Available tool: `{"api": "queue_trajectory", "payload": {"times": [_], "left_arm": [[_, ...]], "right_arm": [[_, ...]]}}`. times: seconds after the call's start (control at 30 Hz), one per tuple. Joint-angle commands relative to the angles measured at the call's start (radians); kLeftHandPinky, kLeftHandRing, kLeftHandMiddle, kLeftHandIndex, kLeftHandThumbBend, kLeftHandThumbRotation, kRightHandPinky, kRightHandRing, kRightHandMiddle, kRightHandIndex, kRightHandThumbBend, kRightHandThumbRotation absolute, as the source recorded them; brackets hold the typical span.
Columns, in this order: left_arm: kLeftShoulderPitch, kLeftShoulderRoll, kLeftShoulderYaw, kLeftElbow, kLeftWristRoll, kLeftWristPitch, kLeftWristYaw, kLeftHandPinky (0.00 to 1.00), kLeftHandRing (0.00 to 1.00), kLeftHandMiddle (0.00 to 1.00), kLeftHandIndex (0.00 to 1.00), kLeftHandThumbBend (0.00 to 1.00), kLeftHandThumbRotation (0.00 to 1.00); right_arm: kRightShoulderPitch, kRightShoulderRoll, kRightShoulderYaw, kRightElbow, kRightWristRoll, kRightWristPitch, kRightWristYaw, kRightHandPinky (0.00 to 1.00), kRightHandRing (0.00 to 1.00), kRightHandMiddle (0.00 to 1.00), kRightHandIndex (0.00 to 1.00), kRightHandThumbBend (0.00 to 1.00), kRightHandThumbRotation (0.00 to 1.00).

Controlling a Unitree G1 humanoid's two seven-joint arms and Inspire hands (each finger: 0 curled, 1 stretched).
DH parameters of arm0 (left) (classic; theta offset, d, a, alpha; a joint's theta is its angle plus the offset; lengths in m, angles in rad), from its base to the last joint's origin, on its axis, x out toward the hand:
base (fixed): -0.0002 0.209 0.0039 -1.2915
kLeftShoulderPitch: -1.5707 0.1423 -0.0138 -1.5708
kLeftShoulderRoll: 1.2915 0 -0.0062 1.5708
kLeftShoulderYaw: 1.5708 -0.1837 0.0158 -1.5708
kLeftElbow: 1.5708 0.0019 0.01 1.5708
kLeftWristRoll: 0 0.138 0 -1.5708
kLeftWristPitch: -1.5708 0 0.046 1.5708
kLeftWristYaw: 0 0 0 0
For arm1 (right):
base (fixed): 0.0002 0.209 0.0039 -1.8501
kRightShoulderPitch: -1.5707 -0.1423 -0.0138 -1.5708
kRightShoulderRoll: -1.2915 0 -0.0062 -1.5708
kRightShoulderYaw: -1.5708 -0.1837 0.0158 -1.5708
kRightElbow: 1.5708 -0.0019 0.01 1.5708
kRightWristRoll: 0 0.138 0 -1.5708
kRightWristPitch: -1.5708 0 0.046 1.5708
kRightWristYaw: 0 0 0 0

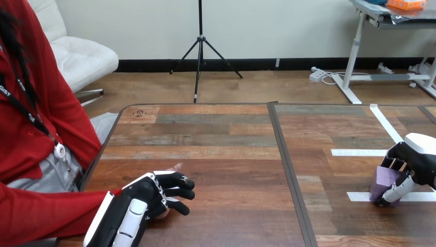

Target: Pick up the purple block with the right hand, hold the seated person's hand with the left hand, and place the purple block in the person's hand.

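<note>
Right hand [419, 162] pinches purple block [385, 180] right of table seam [288, 170], ready to lift; left hand [141, 195] in front of person's hand [176, 166], presumably to steady it.

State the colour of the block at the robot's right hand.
Purple. The block shows best in the head view, gripped by the right hand.

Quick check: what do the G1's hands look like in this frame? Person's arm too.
Left hand: black body, white shells on the back, black jointed fingers with white edging, a white strip along the wrist. Right hand: black, with a rounded white shell on top and one white finger segment lower down. The person's hand comes out of a red sleeve.
</note>
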State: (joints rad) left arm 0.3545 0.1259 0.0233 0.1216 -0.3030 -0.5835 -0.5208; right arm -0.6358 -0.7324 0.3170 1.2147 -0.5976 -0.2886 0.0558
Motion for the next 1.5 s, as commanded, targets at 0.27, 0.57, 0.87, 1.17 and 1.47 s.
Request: {"api": "queue_trajectory", "payload": {"times": [0.27,0.57,0.87,1.17,1.47], "left_arm": [[-0.043,-0.008,0.001,0.001,0.002,-0.022,0.005,0.51,0.64,0.65,0.6,0.67,0.9],[-0.056,0.0,0.025,0.032,0.117,-0.111,0.066,0.51,0.63,0.65,0.61,0.64,0.9],[-0.075,0.049,0.095,0.027,0.448,-0.214,0.274,0.56,0.65,0.66,0.63,0.63,0.79],[-0.058,0.137,0.178,-0.13,0.808,-0.167,0.449,0.62,0.68,0.71,0.7,0.77,0.63],[-0.073,0.195,0.183,-0.227,0.956,-0.075,0.501,0.74,0.73,0.76,0.78,0.91,0.49]], "right_arm": [[-0.023,-0.023,-0.021,-0.048,0.025,-0.021,-0.046,0.46,0.52,0.56,0.5,0.71,0.0],[-0.012,-0.028,-0.032,-0.07,0.04,-0.046,-0.054,0.42,0.49,0.53,0.5,0.71,0.0],[0.015,-0.029,-0.064,-0.12,0.081,-0.069,-0.05,0.42,0.47,0.52,0.51,0.72,0.0],[0.054,-0.036,-0.085,-0.176,0.107,-0.123,-0.056,0.4,0.45,0.49,0.5,0.72,0.0],[0.097,-0.038,-0.112,-0.248,0.131,-0.124,-0.049,0.38,0.42,0.47,0.5,0.73,0.0]]}}
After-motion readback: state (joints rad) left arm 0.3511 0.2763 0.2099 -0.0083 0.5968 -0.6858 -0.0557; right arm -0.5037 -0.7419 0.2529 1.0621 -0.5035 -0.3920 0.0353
